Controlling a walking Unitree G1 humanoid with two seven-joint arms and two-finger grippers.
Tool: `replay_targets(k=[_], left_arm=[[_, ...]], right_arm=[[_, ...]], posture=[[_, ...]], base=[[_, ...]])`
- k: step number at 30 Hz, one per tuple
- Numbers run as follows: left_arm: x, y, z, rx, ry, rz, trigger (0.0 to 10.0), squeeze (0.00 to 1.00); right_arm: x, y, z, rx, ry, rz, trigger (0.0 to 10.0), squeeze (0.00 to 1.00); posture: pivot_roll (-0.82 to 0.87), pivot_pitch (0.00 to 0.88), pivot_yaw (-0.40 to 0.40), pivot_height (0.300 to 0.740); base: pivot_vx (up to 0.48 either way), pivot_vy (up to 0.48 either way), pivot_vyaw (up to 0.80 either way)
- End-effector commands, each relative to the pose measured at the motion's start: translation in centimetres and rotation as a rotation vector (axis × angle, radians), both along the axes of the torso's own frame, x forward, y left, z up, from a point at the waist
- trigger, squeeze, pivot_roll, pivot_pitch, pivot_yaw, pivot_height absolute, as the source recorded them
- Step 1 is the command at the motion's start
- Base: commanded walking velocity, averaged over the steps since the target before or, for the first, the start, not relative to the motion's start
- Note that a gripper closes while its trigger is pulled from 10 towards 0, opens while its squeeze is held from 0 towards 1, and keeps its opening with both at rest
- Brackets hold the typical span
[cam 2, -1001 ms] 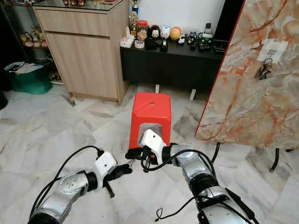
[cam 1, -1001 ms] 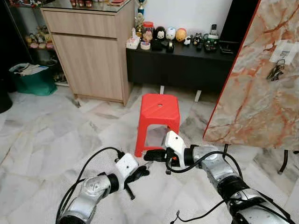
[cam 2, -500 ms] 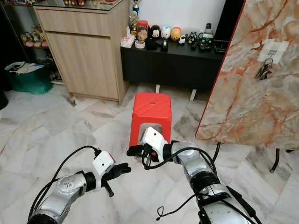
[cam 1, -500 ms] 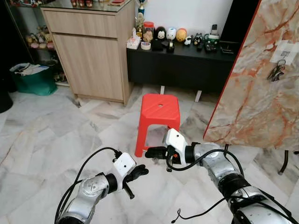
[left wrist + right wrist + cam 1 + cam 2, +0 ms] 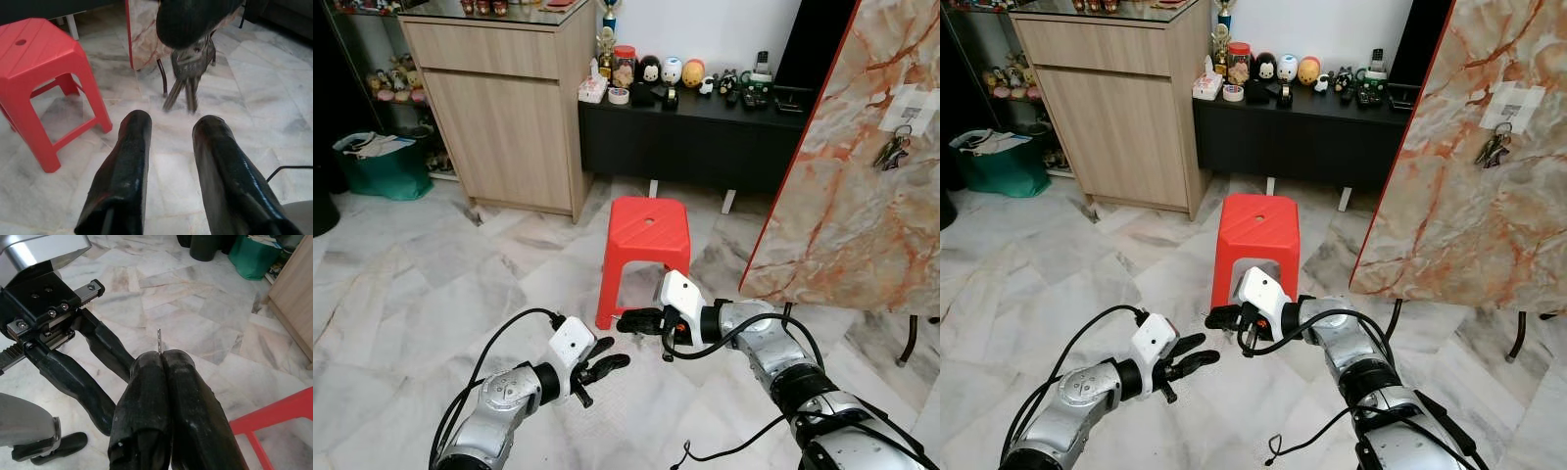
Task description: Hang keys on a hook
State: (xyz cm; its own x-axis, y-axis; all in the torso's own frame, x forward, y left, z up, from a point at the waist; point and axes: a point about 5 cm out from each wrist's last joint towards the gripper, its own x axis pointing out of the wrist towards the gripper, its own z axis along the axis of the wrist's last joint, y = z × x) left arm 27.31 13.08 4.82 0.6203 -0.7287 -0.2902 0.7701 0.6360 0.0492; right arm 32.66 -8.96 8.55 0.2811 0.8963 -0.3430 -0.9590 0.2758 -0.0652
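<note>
A bunch of keys hangs from the black fingertips of my right gripper, which is shut on it low over the floor in front of the red stool. In the right wrist view a thin metal tip sticks out between the closed fingers. My left gripper is open just below and to the left of the keys, with nothing between its fingers. On the marble panel at the right, another key bunch hangs under a white hook plate.
A wooden cabinet stands at the back left beside a low black unit with figurines on top. A green bag sits far left. The panel's black legs and loose cables are near my right arm.
My left gripper has opened its fingers and drawn back slightly from the right gripper. The right gripper, still holding the keys, stayed put.
</note>
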Motion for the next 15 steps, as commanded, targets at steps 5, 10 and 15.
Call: replay_targets(k=[5, 10, 15], left_arm=[[0.41, -0.27, 0.76, -0.039, -0.024, 0.014, 10.0, 1.0], [0.67, -0.6, 0.99, -0.056, -0.042, 0.028, 10.0, 0.0], [0.71, -1.01, 1.14, -0.08, -0.037, 0.019, 10.0, 0.0]], right_arm=[[0.2, 0.14, 0.42, -0.005, -0.017, 0.018, 0.0, 0.0], [0.15, 0.32, 0.48, -0.002, -0.018, 0.03, 0.0, 0.0], [0.1, 0.38, 0.46, -0.002, -0.017, 0.034, 0.0, 0.0]], posture=[[0.13, 0.0, -0.111, 0.74], [0.13, 0.0, -0.111, 0.74], [0.13, 0.0, -0.113, 0.74]], base=[[0.0, 0.0, 0.0], [0.0, 0.0, 0.0], [0.0, 0.0, 0.0]])
